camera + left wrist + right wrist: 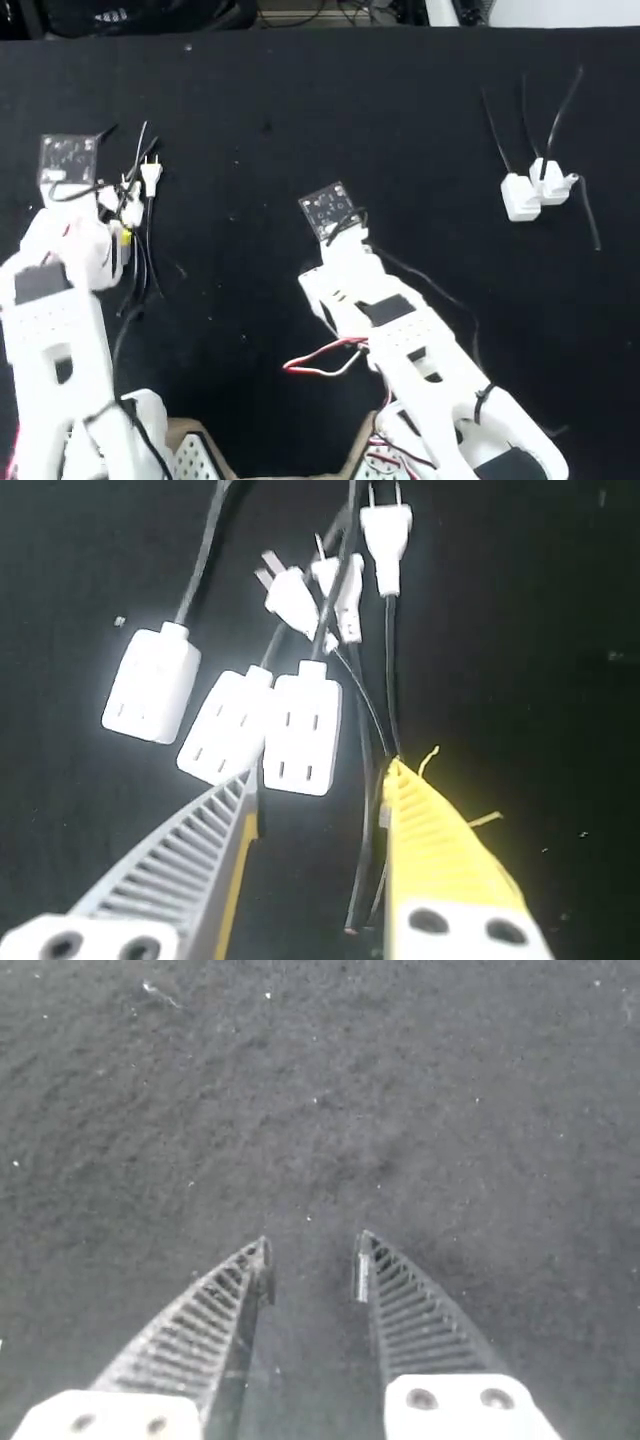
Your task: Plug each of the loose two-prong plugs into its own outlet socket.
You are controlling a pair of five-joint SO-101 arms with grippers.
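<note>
I am blocky white plastic: my left arm [50, 310] sits at the lower left of the high view, my right arm [420, 360] at lower centre. Each wrist carries a dark square tag [68, 158] with pale specks. Red and white wires [305, 360] loop beside the right arm. My left claw [320, 775] has one grey ribbed finger [190, 850] and one yellow finger [440, 860]. My right claw [312, 1245] has two dark ribbed ones. All four sit on white bases with paired screw holes.

The black worktop [300, 100] is overlooked from high above by the fixed view, with both arms at its near edge. The plug cluster [335, 590] is viewed closely, downward, past the left fingers [430, 840]. That same plug cluster [150, 178] is shared with the high view. Bare worktop [320, 1080] well apart from it is faced closely past the right fingers [400, 1300].
</note>
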